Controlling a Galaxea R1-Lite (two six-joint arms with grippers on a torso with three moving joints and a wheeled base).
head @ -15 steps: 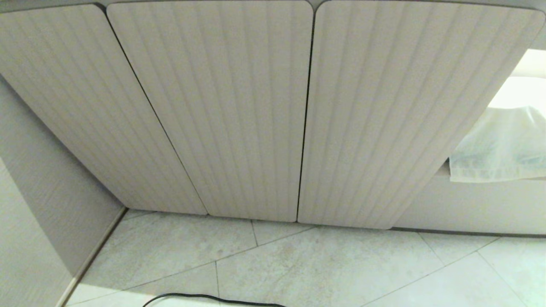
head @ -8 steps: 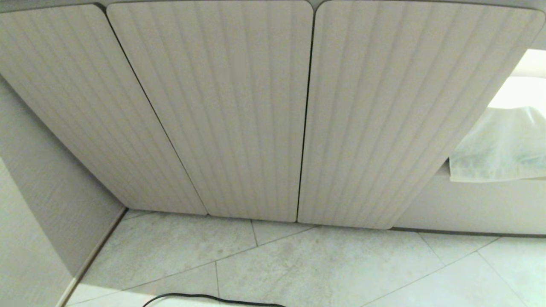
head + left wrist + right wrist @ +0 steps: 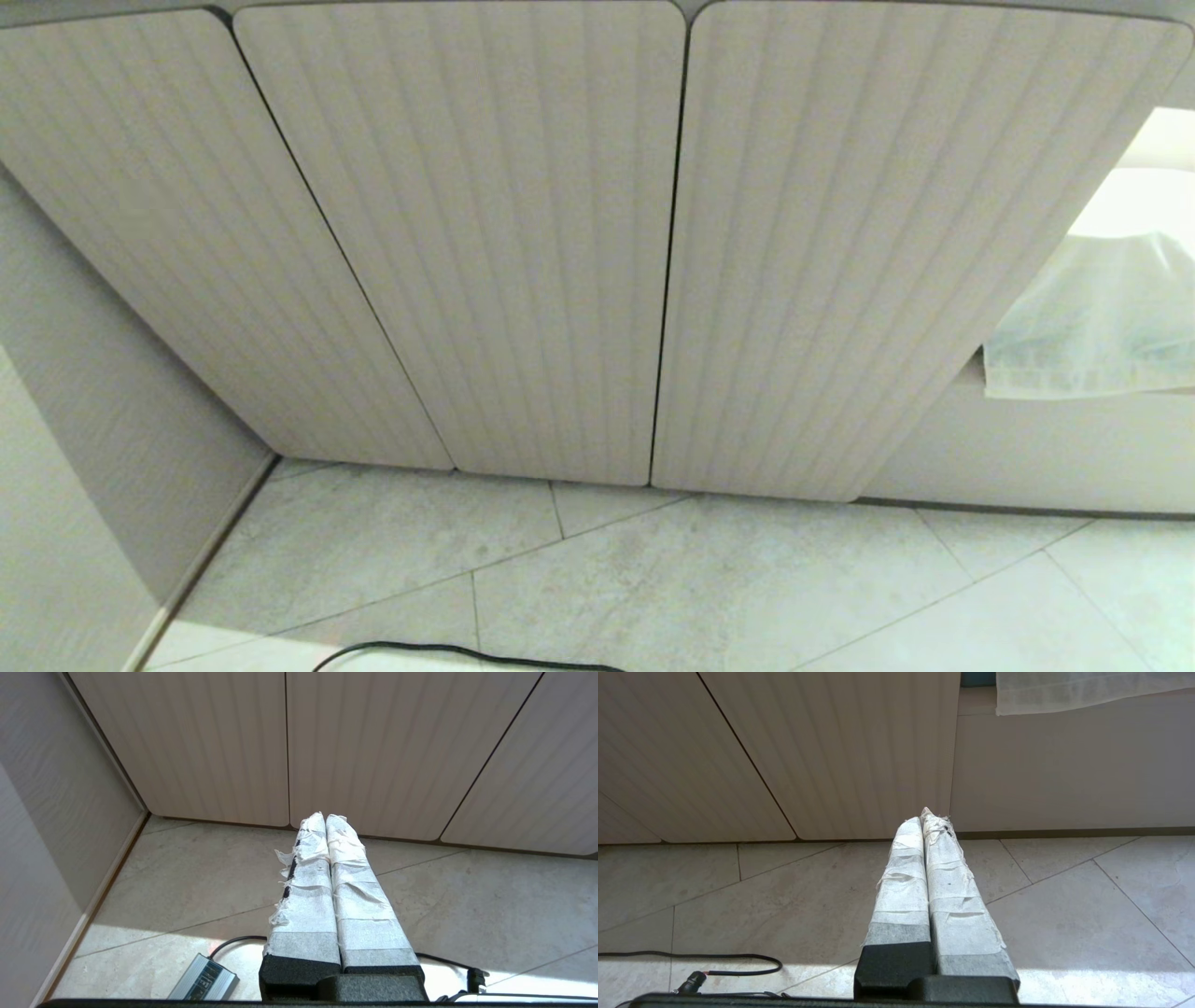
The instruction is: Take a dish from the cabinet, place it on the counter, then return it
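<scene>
The cabinet point(image 3: 523, 243) fills the head view: a beige low unit with three ribbed, round-cornered doors, all closed. Its doors also show in the left wrist view as the cabinet point(image 3: 364, 751) and in the right wrist view as the cabinet point(image 3: 840, 751). The dish is hidden, and the counter is out of view. Neither arm shows in the head view. My left gripper point(image 3: 325, 817) hangs above the floor tiles short of the doors, its tape-wrapped fingers pressed together, empty. My right gripper point(image 3: 924, 817) is likewise shut and empty above the tiles.
A wall point(image 3: 84, 392) closes the corner on the left. A white cloth point(image 3: 1092, 317) hangs over a ledge to the cabinet's right. On the tiled floor point(image 3: 709, 579) lie a black cable point(image 3: 448, 651) and a grey power adapter point(image 3: 203, 977).
</scene>
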